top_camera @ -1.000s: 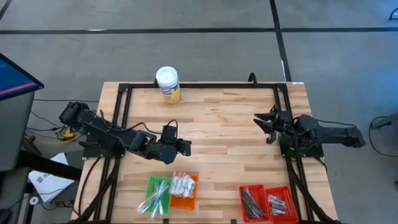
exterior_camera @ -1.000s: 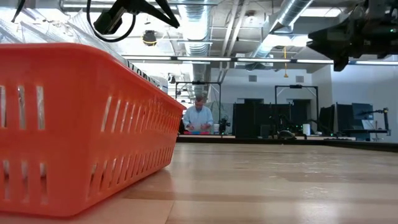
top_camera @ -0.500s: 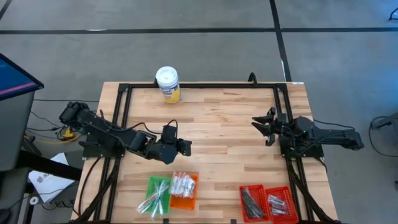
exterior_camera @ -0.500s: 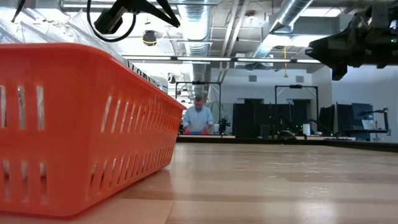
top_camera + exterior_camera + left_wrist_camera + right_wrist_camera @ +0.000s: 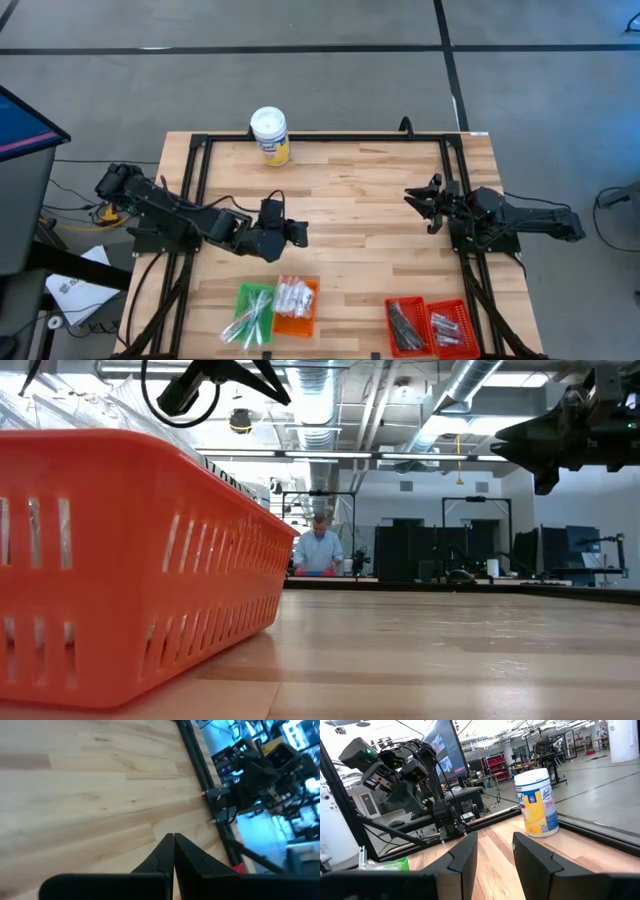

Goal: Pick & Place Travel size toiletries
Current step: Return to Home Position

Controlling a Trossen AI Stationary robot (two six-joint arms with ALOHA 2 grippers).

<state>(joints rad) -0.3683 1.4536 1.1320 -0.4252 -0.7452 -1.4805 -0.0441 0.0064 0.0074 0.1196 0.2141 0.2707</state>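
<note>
Sorting looks finished: the toiletries [image 5: 292, 295] lie in the orange tray [image 5: 297, 327] and the trays beside it. The left pincer [image 5: 298, 232], closed and empty, hovers just behind that tray. The right pincer [image 5: 418, 211], parted and empty, hangs well to its right. Both arms need only retract home.

Pale plank-striped wood table [image 5: 350, 200], black frame [image 5: 320, 138], green basket [image 5: 241, 293], orange basket [image 5: 296, 328] of white packets [image 5: 295, 296], red baskets [image 5: 390, 320], white-lidded, yellow-labelled tub [image 5: 270, 130]
</note>
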